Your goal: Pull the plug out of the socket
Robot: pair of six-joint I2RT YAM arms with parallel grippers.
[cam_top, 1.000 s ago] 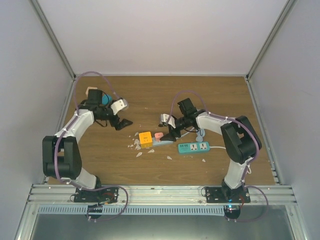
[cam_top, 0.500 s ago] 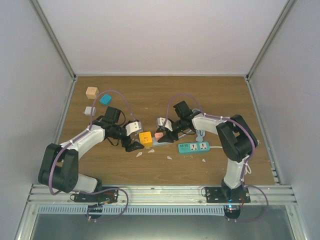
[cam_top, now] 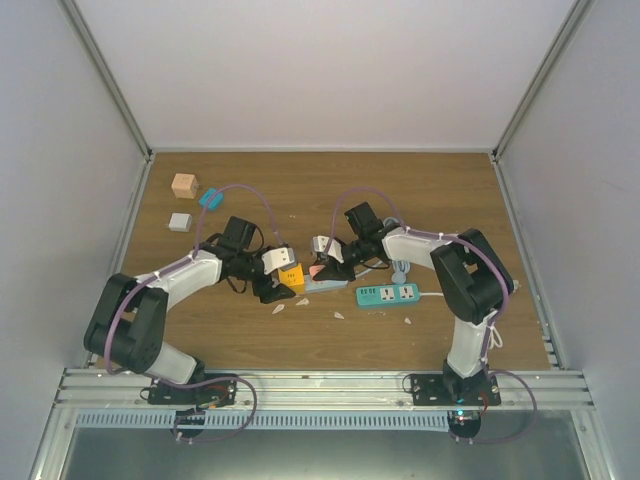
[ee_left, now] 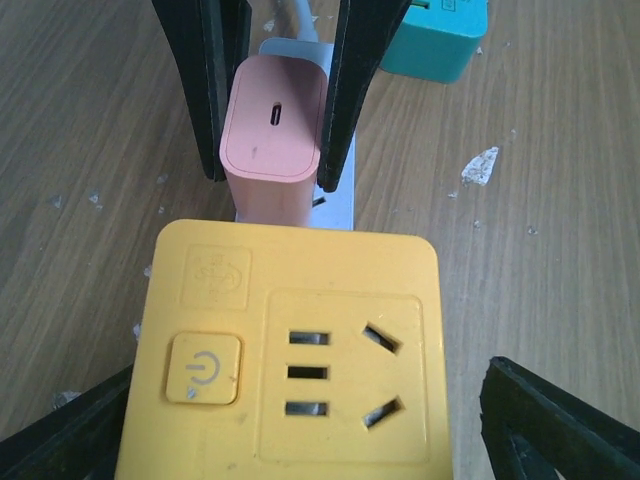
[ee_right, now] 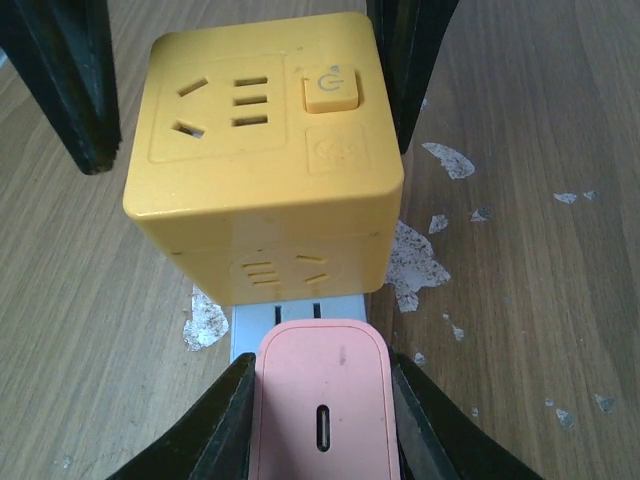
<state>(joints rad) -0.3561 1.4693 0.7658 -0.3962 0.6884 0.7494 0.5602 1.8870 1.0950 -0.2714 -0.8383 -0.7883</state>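
Note:
The plug (ee_right: 322,400) is a pink block standing upright on the socket (ee_right: 300,316), a pale grey-blue strip lying on the table. My right gripper (ee_right: 322,412) is shut on the plug, one finger pressed against each side. The left wrist view shows the same grip on the plug (ee_left: 272,140), with the socket (ee_left: 342,190) below it. A yellow cube adapter (cam_top: 291,276) sits on the same strip beside the plug (cam_top: 318,270). My left gripper (ee_left: 310,425) is open, its fingers (ee_left: 530,420) standing astride the yellow cube (ee_left: 300,350). A gap shows on the right side.
A teal power strip (cam_top: 387,294) with a white cable lies just right of the socket. White flakes (cam_top: 279,308) are scattered around the cube. A tan block (cam_top: 183,185), a teal block (cam_top: 210,198) and a grey block (cam_top: 180,221) sit at the back left.
My left arm has swung from the back left over to the yellow cube and its jaws now straddle it. My right gripper has closed onto the pink plug.

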